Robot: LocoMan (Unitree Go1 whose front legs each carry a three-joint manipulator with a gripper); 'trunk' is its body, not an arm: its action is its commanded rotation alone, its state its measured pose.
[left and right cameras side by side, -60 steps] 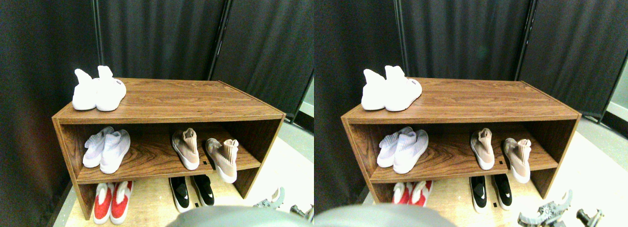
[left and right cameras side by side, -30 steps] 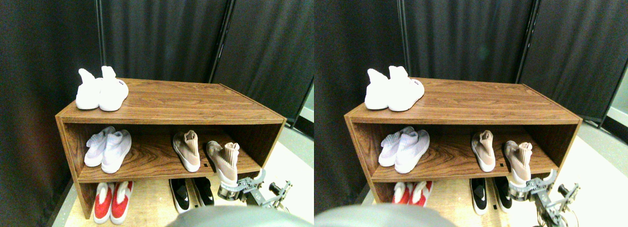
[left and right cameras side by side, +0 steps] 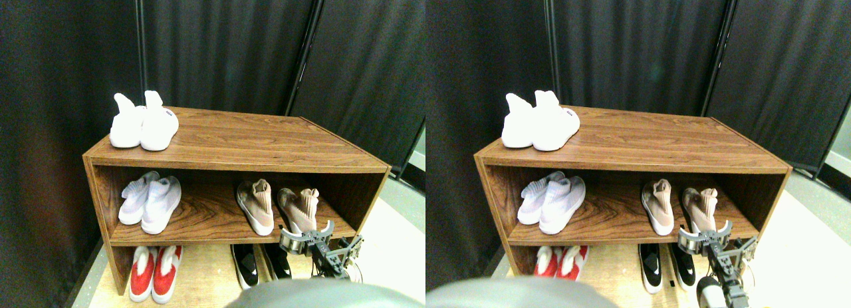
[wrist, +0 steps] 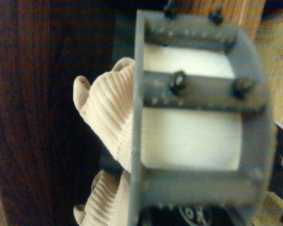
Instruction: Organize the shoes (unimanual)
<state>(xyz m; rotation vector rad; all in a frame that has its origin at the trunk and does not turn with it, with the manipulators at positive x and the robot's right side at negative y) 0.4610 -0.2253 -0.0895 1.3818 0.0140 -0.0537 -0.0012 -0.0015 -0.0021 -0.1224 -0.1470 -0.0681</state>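
Note:
A tan knit pair of shoes stands on the right of the middle shelf. The left shoe [left and right cameras side by side: 256, 205] stands a little apart from the right one [left and right cameras side by side: 298, 208]. My right gripper [left and right cameras side by side: 307, 238] is at the shelf's front edge, right against the near end of the right tan shoe. Its jaws are spread in a U and it looks open. In the wrist view the ribbed tan knit [wrist: 108, 108] and the white sole [wrist: 193, 141] show through the jaw frame. The black pair [left and right cameras side by side: 259, 261] with white marks sits on the floor under the shelf.
The wooden shelf unit [left and right cameras side by side: 233, 167] carries a white pair [left and right cameras side by side: 143, 122] on its top left and a pale pair [left and right cameras side by side: 149, 201] on the left of the middle shelf. A red and white pair [left and right cameras side by side: 153, 271] is below on the left. Dark curtains hang behind.
My gripper has risen from the lower right corner, near the floor, up to the shelf's front edge at the right tan shoe. The whole view has also shifted slightly.

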